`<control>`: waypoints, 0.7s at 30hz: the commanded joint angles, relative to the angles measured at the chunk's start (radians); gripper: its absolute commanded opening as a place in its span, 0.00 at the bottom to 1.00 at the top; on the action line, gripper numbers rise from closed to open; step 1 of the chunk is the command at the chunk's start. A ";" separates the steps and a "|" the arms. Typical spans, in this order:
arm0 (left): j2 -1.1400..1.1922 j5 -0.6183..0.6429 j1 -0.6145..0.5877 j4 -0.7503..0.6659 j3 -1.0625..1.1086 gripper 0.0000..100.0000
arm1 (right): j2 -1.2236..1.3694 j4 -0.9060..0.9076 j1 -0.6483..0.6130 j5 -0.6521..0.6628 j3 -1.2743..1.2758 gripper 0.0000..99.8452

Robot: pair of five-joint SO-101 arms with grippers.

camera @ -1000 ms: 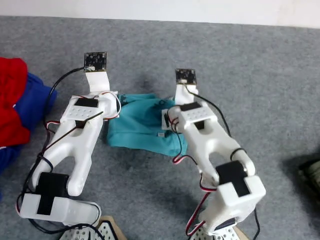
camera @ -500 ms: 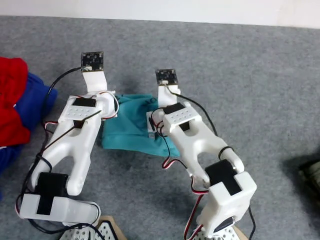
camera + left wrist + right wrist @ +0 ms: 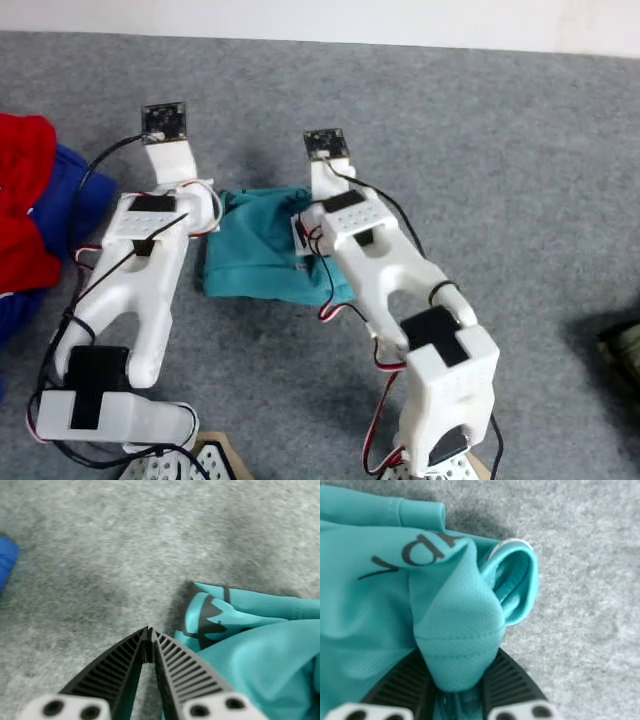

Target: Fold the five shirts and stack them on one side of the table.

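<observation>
- Pinching a bunched fold of the teal shirt (image 3: 395, 595), the right gripper (image 3: 456, 680) is clamped on the cloth, probably to carry that fold across.
- The left gripper (image 3: 150, 636) is closed with nothing visibly held, just beside the shirt's edge on the grey tabletop (image 3: 500, 150), seemingly placed to steady it.

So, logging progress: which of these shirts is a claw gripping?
The teal shirt between the arms: the right claw is shut on a fold of it. The red shirt and blue shirt lie apart, untouched.

Grey felt-like tabletop (image 3: 520, 150) across frame. White strip (image 3: 400, 15) along top edge. Dark object (image 3: 622, 345) at right edge, cut off. Tan board corners (image 3: 215, 455) at bottom edge.
</observation>
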 commanded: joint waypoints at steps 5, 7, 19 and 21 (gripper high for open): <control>-0.013 -0.002 -0.021 -0.018 -0.042 0.01 | -0.016 0.021 0.047 0.003 -0.056 0.01; -0.013 -0.002 -0.021 -0.018 -0.042 0.01 | -0.062 0.021 0.062 -0.040 -0.050 0.01; -0.004 -0.002 -0.019 -0.046 -0.038 0.01 | -0.271 0.021 0.153 -0.063 0.070 0.01; -0.004 -0.002 -0.019 -0.046 -0.036 0.01 | -0.272 0.021 0.177 -0.063 0.068 0.01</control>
